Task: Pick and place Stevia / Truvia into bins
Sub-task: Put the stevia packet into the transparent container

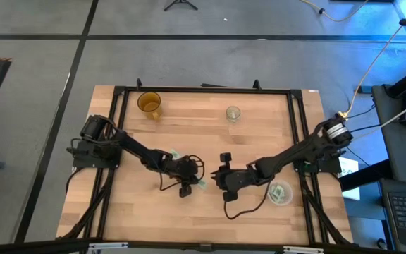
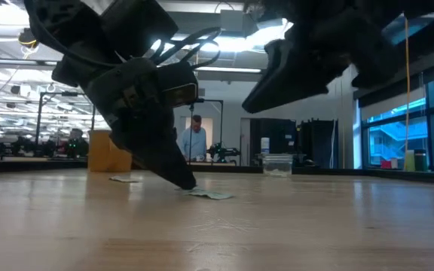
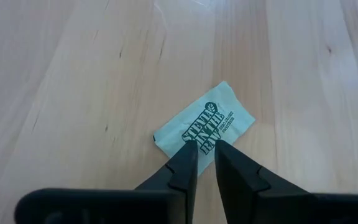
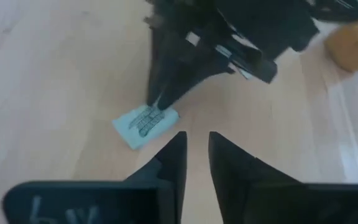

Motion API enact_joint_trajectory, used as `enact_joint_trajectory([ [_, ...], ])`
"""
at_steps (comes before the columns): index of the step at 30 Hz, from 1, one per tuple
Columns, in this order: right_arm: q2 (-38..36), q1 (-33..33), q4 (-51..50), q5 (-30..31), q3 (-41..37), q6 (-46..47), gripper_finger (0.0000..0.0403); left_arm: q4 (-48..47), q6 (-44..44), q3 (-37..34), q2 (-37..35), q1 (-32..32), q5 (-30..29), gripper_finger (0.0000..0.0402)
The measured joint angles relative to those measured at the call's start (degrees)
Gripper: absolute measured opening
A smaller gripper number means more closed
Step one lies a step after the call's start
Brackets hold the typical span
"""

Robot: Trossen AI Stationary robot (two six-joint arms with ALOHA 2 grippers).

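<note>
Left gripper (image 3: 205, 149): fingertips down on Stevia packet (image 3: 205, 123), narrow gap, pinching its edge
Stevia packet: flat on table (image 1: 259, 134), mid-table
Right gripper (image 4: 193, 144): hovers just beside the packet, slightly parted, empty
Bin (image 1: 280, 192): well right of the packet, holds sachets

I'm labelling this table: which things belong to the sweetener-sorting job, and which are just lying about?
Job: Stevia packet under the left gripper; second packet beside it; clear round container holding packets; right gripper hovering nearby.
Lying about: amber cup; small clear cup, both near the far edge.
</note>
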Motion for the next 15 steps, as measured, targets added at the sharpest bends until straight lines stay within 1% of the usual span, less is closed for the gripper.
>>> enact_joint_trajectory([
  [2, 1.3, -0.1, 0.8, 1.8, 0.0, 2.3, 0.0083, 0.2, 0.3, 0.0, 0.1, 0.2, 0.1, 0.0055],
  [5, 2.3, -0.4, 0.6, 1.9, 0.0, 2.4, 0.0099, 0.3, 0.3, 0.0, 0.1, 0.5, 0.3, 0.0055],
  [11, 2.0, -0.3, 0.2, 1.9, 0.0, -1.9, 0.0113, 0.6, 0.3, 0.0, 0.1, 0.8, 0.1, 0.0053],
  [15, 2.0, -0.3, 0.1, 0.3, 0.0, -1.9, 0.0130, 0.9, 0.3, 0.0, 0.1, 0.8, -0.2, 0.0055],
])
